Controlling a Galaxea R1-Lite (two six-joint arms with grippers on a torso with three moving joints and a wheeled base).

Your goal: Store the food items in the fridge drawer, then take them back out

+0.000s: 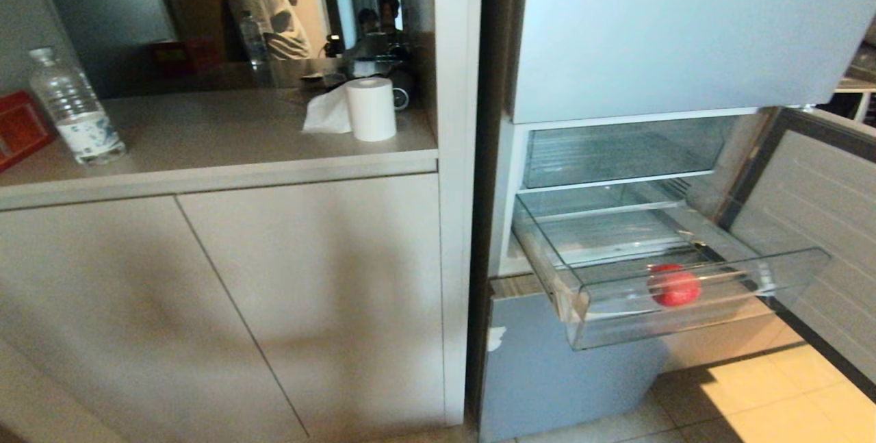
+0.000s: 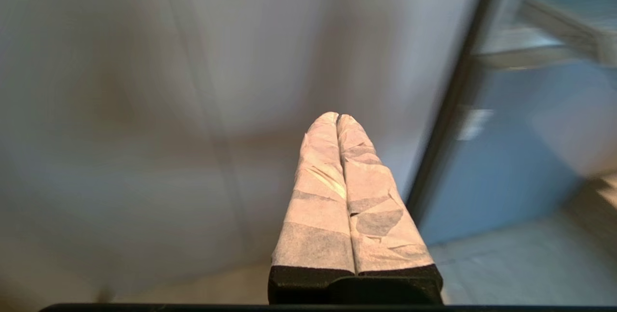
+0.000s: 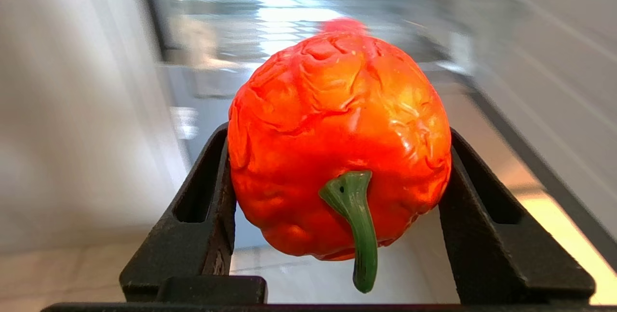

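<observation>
Clamped between the right gripper's (image 3: 337, 196) black jaws sits the orange fruit (image 3: 337, 143), green stem toward the camera. Ahead, the red fruit (image 1: 675, 285) lies in the pulled-out fridge drawer (image 1: 684, 313). Left gripper (image 2: 337, 119) jaws are pressed together, empty.

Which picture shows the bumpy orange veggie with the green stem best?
The right wrist view is best: the orange food item fills the middle, held between the right gripper fingers, green stem towards the camera. The head view misses it, showing only the red item in the fridge drawer. The left wrist view shows none of it.
</observation>
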